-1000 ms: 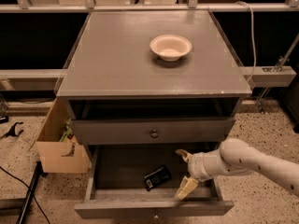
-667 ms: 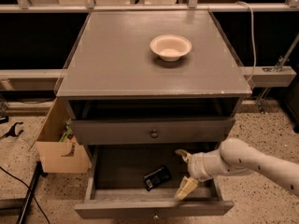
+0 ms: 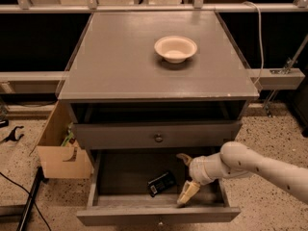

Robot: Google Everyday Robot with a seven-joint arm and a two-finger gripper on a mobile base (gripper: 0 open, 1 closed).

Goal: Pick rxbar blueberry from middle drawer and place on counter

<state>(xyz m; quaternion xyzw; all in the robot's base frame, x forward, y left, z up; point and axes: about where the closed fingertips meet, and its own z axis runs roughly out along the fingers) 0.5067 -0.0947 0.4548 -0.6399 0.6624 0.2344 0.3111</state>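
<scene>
The rxbar blueberry [image 3: 161,183] lies flat on the dark floor of the open middle drawer [image 3: 159,215], near its centre and slightly tilted. My gripper [image 3: 186,175] reaches into the drawer from the right on a white arm. It is just right of the bar and apart from it. Its two tan fingers [image 3: 187,192] are spread open and hold nothing. The grey counter [image 3: 134,61] is the cabinet's top, above the drawers.
A cream bowl [image 3: 175,48] sits on the counter's back right part. A closed drawer front with a round knob [image 3: 158,138] is just above the open drawer. A cardboard box [image 3: 60,150] stands on the floor to the cabinet's left. A cable runs down at the right.
</scene>
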